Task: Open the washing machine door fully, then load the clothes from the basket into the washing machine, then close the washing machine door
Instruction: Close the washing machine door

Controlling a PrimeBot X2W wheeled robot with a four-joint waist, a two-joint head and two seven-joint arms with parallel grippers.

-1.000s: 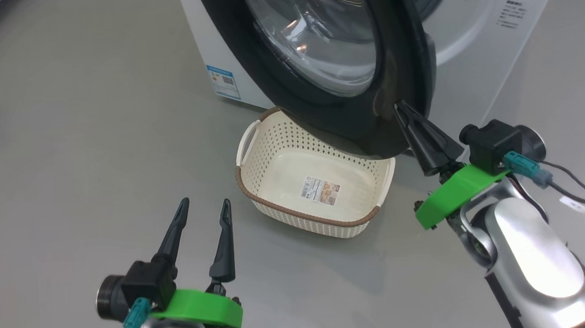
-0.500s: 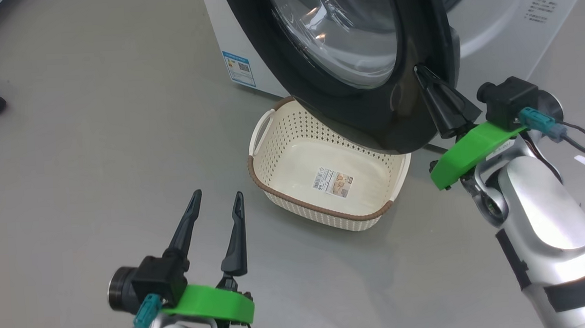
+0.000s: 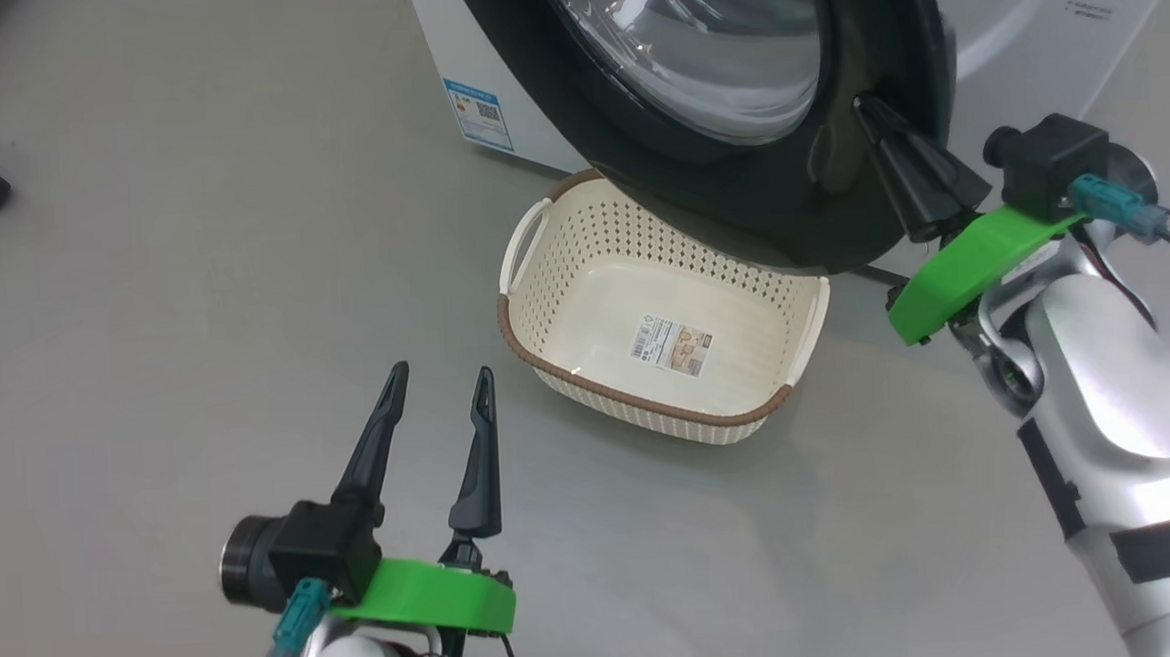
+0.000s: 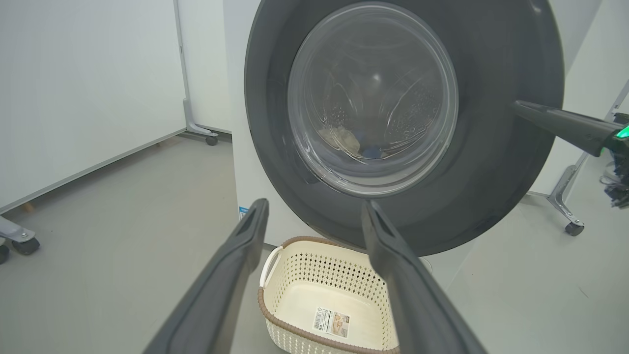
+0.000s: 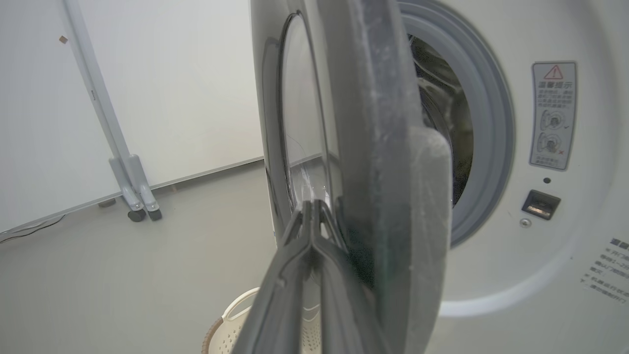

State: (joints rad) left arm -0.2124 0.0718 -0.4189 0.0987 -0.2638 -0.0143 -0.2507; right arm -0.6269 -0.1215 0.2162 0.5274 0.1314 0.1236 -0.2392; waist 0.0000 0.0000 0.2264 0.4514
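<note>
Head view: closed right gripper (image 3: 869, 113) presses washing machine door (image 3: 838, 195) rim; left gripper (image 3: 444, 371) open, idle. Basket (image 3: 649, 410) empty beneath, clothes (image 4: 344, 138) inside drum (image 4: 413, 123). Likely closing step; next needs push until latched.

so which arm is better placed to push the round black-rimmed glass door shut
Right. The right gripper, shut, has its tips on the door, at its glossy black rim. The left gripper hangs open over the floor, short of the cream perforated basket.
</note>
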